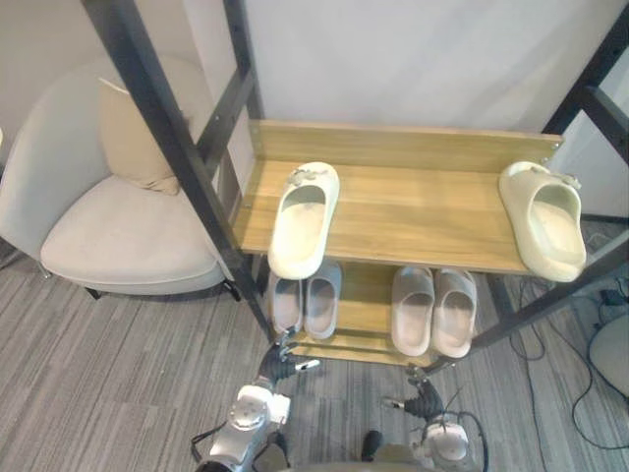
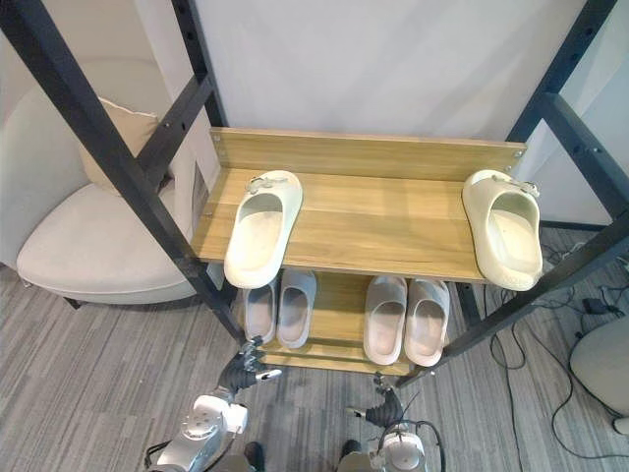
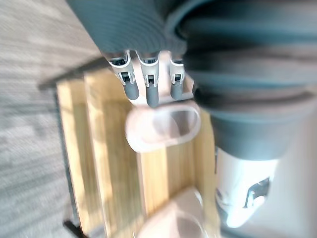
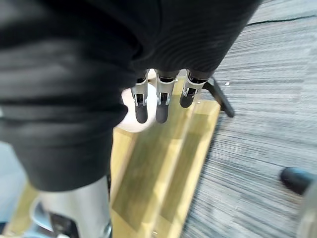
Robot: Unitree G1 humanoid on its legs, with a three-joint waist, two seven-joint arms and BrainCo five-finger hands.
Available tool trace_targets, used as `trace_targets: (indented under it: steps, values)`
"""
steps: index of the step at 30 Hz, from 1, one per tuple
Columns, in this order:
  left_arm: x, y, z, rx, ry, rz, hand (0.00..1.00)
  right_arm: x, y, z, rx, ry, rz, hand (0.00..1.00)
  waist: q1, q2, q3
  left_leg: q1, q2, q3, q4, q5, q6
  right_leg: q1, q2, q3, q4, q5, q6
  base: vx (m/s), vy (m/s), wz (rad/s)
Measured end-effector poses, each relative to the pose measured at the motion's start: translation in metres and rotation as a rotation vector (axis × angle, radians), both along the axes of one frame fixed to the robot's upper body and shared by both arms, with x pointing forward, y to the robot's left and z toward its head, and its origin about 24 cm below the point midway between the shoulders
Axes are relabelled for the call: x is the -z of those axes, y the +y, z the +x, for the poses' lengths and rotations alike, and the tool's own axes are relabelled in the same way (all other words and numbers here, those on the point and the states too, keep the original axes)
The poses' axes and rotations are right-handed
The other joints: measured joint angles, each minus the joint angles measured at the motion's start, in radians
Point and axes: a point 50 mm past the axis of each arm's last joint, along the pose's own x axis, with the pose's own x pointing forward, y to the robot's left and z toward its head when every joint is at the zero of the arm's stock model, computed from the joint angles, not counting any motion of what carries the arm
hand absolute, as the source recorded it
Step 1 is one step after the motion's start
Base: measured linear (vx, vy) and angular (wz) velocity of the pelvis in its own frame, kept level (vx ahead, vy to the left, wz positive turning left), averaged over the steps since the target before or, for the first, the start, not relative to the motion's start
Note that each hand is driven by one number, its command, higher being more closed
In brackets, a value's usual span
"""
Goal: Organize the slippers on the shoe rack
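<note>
A wooden shoe rack (image 1: 423, 211) stands before me. Its top shelf carries two cream slippers far apart: one at the left (image 1: 303, 218), heel over the front edge, and one at the right end (image 1: 543, 218). The lower shelf (image 1: 366, 295) holds two grey pairs, left (image 1: 305, 300) and right (image 1: 434, 310). My left hand (image 1: 280, 364) hangs low in front of the left pair, fingers (image 3: 146, 84) straight and empty. My right hand (image 1: 423, 398) hovers in front of the right pair, fingers (image 4: 158, 101) straight too, holding nothing.
A beige armchair (image 1: 118, 226) with a cushion stands left of the rack. Black slanted metal posts (image 1: 167, 128) cross in front of the rack's left and right ends. Cables (image 1: 580, 364) lie on the grey carpet at the right.
</note>
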Motion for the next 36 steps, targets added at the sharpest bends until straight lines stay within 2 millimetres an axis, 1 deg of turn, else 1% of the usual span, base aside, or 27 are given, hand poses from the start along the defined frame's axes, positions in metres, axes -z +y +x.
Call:
trace_targets:
  steps: [2, 6, 8, 9, 11, 12, 14, 15, 17, 19, 20, 23, 25, 26, 27, 30, 31, 32, 34, 35, 36]
  values:
    - [-0.003, -0.012, -0.003, 0.065, -0.007, -0.022, 0.0, 0.006, 0.001, -0.006, 0.003, 0.042, 0.008, 0.0, 0.0, -0.001, -0.002, 0.02, -0.002, -0.015, -0.022, 0.015, 0.001, 0.031, 0.007, -0.006, -0.029, 0.012, 0.0, -0.04, -0.025, 0.17]
    - [-0.013, -0.031, -0.005, 0.167, -0.047, -0.057, 0.0, 0.01, 0.007, -0.009, 0.0, 0.063, 0.03, 0.0, 0.001, 0.004, -0.009, 0.036, -0.003, -0.018, -0.049, 0.032, 0.003, 0.05, 0.014, -0.009, -0.058, 0.028, -0.004, -0.07, -0.011, 0.06]
    - [-0.027, -0.048, -0.007, 0.281, -0.103, -0.097, 0.0, 0.012, 0.008, -0.012, -0.001, 0.08, 0.038, 0.0, 0.003, 0.007, -0.011, 0.052, -0.006, -0.022, -0.065, 0.041, 0.006, 0.072, 0.021, -0.012, -0.088, 0.04, 0.003, -0.03, -0.014, 0.02]
    - [-0.03, -0.051, -0.007, 0.299, -0.113, -0.105, 0.0, 0.012, 0.009, -0.012, -0.001, 0.081, 0.038, 0.0, 0.003, 0.008, -0.013, 0.055, -0.006, -0.022, -0.07, 0.043, 0.007, 0.076, 0.022, -0.012, -0.093, 0.043, 0.005, -0.06, -0.011, -0.01]
    - [-0.042, -0.069, -0.011, 0.391, -0.154, -0.155, 0.0, 0.013, 0.009, -0.013, -0.002, 0.087, 0.039, 0.0, 0.003, 0.008, -0.031, 0.057, -0.009, -0.028, -0.081, 0.05, 0.007, 0.079, 0.024, -0.012, -0.107, 0.048, -0.001, 0.0, 0.0, 0.0]
    - [-0.045, -0.072, -0.011, 0.405, -0.161, -0.172, 0.0, 0.013, 0.009, -0.013, -0.002, 0.088, 0.039, 0.0, 0.003, 0.008, -0.031, 0.058, -0.008, -0.029, -0.081, 0.051, 0.007, 0.081, 0.024, -0.012, -0.108, 0.048, -0.001, 0.0, -0.009, 0.03]
    - [-0.061, -0.089, -0.011, 0.477, -0.206, -0.24, 0.0, 0.014, 0.011, -0.014, -0.01, 0.092, 0.04, 0.0, 0.003, 0.008, -0.031, 0.064, -0.009, -0.041, -0.081, 0.053, 0.006, 0.093, 0.026, -0.018, -0.111, 0.049, -0.002, -0.01, -0.014, 0.09]
    - [-0.065, -0.093, -0.011, 0.494, -0.219, -0.251, 0.0, 0.014, 0.011, -0.014, -0.011, 0.093, 0.04, 0.0, 0.003, 0.008, -0.03, 0.067, -0.009, -0.043, -0.082, 0.054, 0.006, 0.098, 0.026, -0.02, -0.113, 0.049, -0.002, -0.01, -0.018, 0.1]
    - [-0.083, -0.105, -0.011, 0.547, -0.277, -0.314, 0.0, 0.015, 0.013, -0.015, -0.031, 0.098, 0.041, 0.0, 0.003, 0.008, -0.043, 0.081, -0.01, -0.043, -0.101, 0.059, 0.005, 0.112, 0.03, -0.022, -0.123, 0.049, -0.003, 0.0, -0.007, 0.02]
    - [-0.093, -0.111, -0.01, 0.572, -0.308, -0.347, 0.0, 0.015, 0.016, -0.016, -0.043, 0.101, 0.043, 0.0, 0.003, 0.005, -0.052, 0.089, -0.012, -0.044, -0.109, 0.059, 0.005, 0.113, 0.032, -0.022, -0.124, 0.047, -0.001, 0.0, 0.0, 0.0]
    - [-0.095, -0.112, -0.009, 0.574, -0.312, -0.354, 0.0, 0.015, 0.016, -0.016, -0.045, 0.101, 0.043, 0.0, 0.003, 0.005, -0.054, 0.089, -0.012, -0.044, -0.111, 0.06, 0.004, 0.113, 0.032, -0.022, -0.124, 0.046, -0.001, 0.03, -0.008, 0.0]
    - [-0.107, -0.119, -0.008, 0.597, -0.345, -0.396, 0.0, 0.015, 0.017, -0.016, -0.05, 0.102, 0.044, 0.0, 0.002, 0.01, -0.066, 0.095, -0.016, -0.055, -0.113, 0.06, 0.003, 0.123, 0.031, -0.028, -0.122, 0.05, -0.001, 0.06, -0.006, 0.08]
    - [-0.115, -0.12, -0.007, 0.589, -0.367, -0.421, 0.0, 0.015, 0.018, -0.017, -0.054, 0.104, 0.044, 0.0, 0.002, 0.007, -0.066, 0.104, -0.016, -0.06, -0.112, 0.06, 0.003, 0.135, 0.029, -0.031, -0.121, 0.048, -0.001, 0.05, -0.001, 0.1]
    - [-0.125, -0.122, -0.005, 0.58, -0.4, -0.448, 0.0, 0.015, 0.017, -0.017, -0.056, 0.104, 0.041, 0.0, 0.003, 0.005, -0.068, 0.104, -0.016, -0.061, -0.112, 0.058, 0.003, 0.14, 0.027, -0.032, -0.118, 0.042, 0.002, 0.01, 0.0, 0.04]
    - [-0.127, -0.122, -0.005, 0.581, -0.407, -0.452, 0.0, 0.015, 0.017, -0.017, -0.056, 0.103, 0.041, 0.0, 0.003, 0.005, -0.068, 0.104, -0.016, -0.061, -0.112, 0.057, 0.003, 0.141, 0.026, -0.032, -0.118, 0.041, 0.003, 0.02, -0.002, 0.04]
    - [-0.164, -0.126, 0.004, 0.596, -0.554, -0.512, 0.0, 0.015, 0.016, -0.017, -0.057, 0.103, 0.038, 0.0, 0.006, 0.004, -0.068, 0.105, -0.017, -0.063, -0.112, 0.053, 0.005, 0.142, 0.023, -0.03, -0.114, 0.038, 0.007, 0.0, 0.0, 0.0]
    - [-0.174, -0.126, 0.007, 0.585, -0.593, -0.524, 0.0, 0.015, 0.016, -0.017, -0.056, 0.104, 0.038, 0.0, 0.005, 0.004, -0.069, 0.107, -0.017, -0.062, -0.112, 0.052, 0.005, 0.141, 0.022, -0.029, -0.109, 0.034, 0.006, 0.0, 0.0, 0.0]
    - [-0.178, -0.126, 0.008, 0.58, -0.608, -0.53, 0.0, 0.015, 0.016, -0.017, -0.056, 0.105, 0.037, 0.0, 0.005, 0.004, -0.069, 0.108, -0.017, -0.062, -0.111, 0.052, 0.005, 0.141, 0.021, -0.029, -0.106, 0.033, 0.006, 0.0, 0.0, 0.0]
    - [-0.195, -0.121, 0.02, 0.519, -0.684, -0.551, 0.0, 0.015, 0.015, -0.018, -0.05, 0.105, 0.042, 0.0, 0.005, 0.005, -0.075, 0.11, -0.016, -0.063, -0.112, 0.052, 0.005, 0.14, 0.021, -0.029, -0.097, 0.026, 0.005, 0.0, 0.0, 0.0]
    - [-0.198, -0.119, 0.023, 0.503, -0.7, -0.552, 0.0, 0.015, 0.015, -0.018, -0.049, 0.105, 0.042, 0.0, 0.005, 0.004, -0.075, 0.111, -0.016, -0.063, -0.112, 0.052, 0.005, 0.139, 0.022, -0.029, -0.095, 0.025, 0.005, 0.0, 0.0, 0.0]
    - [-0.206, -0.112, 0.031, 0.46, -0.743, -0.547, 0.0, 0.015, 0.014, -0.018, -0.049, 0.105, 0.04, 0.0, 0.005, 0.002, -0.075, 0.115, -0.016, -0.063, -0.112, 0.051, 0.004, 0.139, 0.022, -0.029, -0.086, 0.021, 0.004, 0.0, 0.0, 0.0]
